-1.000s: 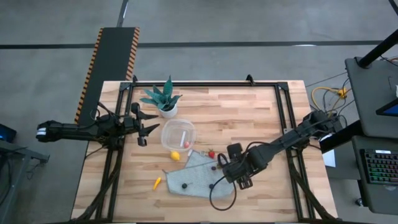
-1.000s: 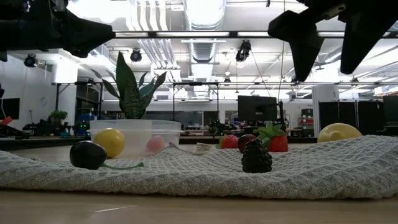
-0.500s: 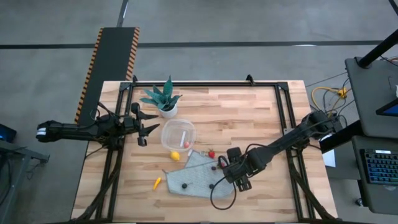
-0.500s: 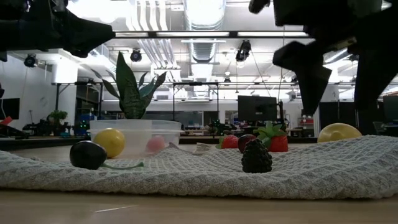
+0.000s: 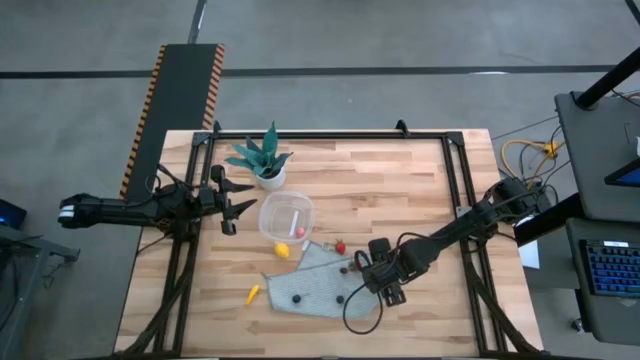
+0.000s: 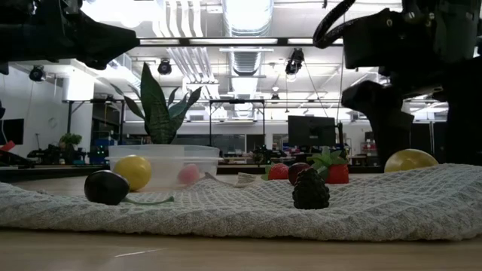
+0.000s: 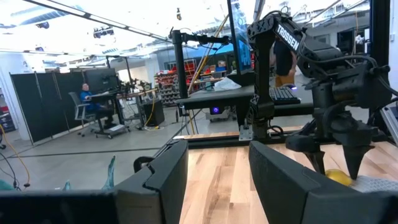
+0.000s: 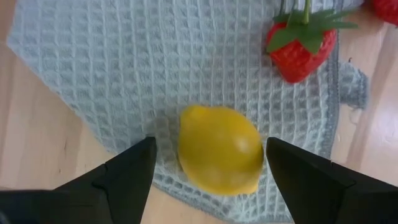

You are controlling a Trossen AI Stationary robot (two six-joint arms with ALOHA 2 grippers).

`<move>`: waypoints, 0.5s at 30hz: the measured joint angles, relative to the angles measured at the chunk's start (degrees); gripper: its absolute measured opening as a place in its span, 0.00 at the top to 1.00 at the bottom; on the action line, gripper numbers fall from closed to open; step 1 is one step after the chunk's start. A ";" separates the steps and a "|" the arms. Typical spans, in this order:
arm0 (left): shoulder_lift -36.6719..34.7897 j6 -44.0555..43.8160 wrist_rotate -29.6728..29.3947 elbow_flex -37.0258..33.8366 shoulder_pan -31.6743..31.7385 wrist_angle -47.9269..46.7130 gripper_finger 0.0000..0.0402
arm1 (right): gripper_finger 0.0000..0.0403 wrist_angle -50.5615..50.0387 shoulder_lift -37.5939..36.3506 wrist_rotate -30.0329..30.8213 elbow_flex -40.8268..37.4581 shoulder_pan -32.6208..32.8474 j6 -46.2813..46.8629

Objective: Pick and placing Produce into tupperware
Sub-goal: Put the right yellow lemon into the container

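Note:
My right gripper (image 8: 210,144) is open and low over the grey-blue waffle cloth (image 5: 312,285). One finger stands on either side of a yellow lemon (image 8: 219,149) that lies on the cloth. From the low view the lemon (image 6: 410,159) sits between the dark fingers. A strawberry (image 8: 303,38) lies just beyond it. The clear round tupperware (image 5: 286,215) stands on the table with a pink piece inside and a second lemon (image 5: 282,250) beside its wall. Dark berries (image 6: 310,190) and a dark plum (image 6: 105,187) rest on the cloth. The orange carrot (image 5: 253,293) lies on the wood. My left gripper (image 5: 232,205) waits open at the table's left.
A spiky green plant in a white pot (image 5: 263,160) stands just beyond the tupperware toward the far edge. A black cable (image 5: 360,318) on my right arm loops in the air near the cloth's right corner. Black frame rails (image 5: 455,190) run along the table's sides.
My right gripper has come down toward the cloth, still open, until its fingers flank the lemon. Nothing on the table has shifted.

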 joint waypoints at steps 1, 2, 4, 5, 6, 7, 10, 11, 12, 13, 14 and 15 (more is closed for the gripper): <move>0.02 0.00 0.00 0.00 0.00 0.01 0.61 | 0.26 0.48 0.00 0.00 -0.24 0.00 -0.03; 0.06 0.00 0.00 0.00 0.00 0.01 0.61 | 0.26 0.84 0.00 0.00 -0.54 0.00 -0.04; 0.06 0.00 0.00 0.00 0.00 0.01 0.61 | 0.26 1.36 0.00 -0.02 -1.09 0.00 -0.04; 0.02 0.00 0.00 0.00 0.00 0.00 0.61 | 0.26 1.56 0.00 -0.02 -1.27 0.00 -0.06; 0.05 0.00 0.00 0.00 0.00 0.01 0.61 | 0.26 1.65 0.00 -0.02 -1.38 0.00 -0.06; 0.07 0.00 0.00 0.00 0.00 0.01 0.61 | 0.26 1.65 0.00 -0.02 -1.47 0.00 -0.09; 0.02 -0.01 0.00 0.00 0.00 0.01 0.61 | 0.26 1.65 0.00 -0.04 -1.56 0.00 -0.17; 0.02 -0.02 0.00 0.00 0.00 0.01 0.61 | 0.26 1.66 -0.01 -0.03 -1.56 0.00 -0.17; 0.02 -0.02 0.00 0.00 0.00 -0.01 0.61 | 0.26 1.66 0.00 -0.03 -1.56 0.00 -0.18; 0.04 -0.01 0.00 0.00 0.00 -0.01 0.61 | 0.26 1.66 0.00 -0.04 -1.56 0.00 -0.19; 0.02 -0.01 0.00 0.00 0.00 0.01 0.61 | 0.26 1.66 0.00 -0.04 -1.56 0.00 -0.19; 0.02 -0.02 0.00 0.00 0.00 0.01 0.61 | 0.26 1.66 0.00 -0.04 -1.56 0.00 -0.19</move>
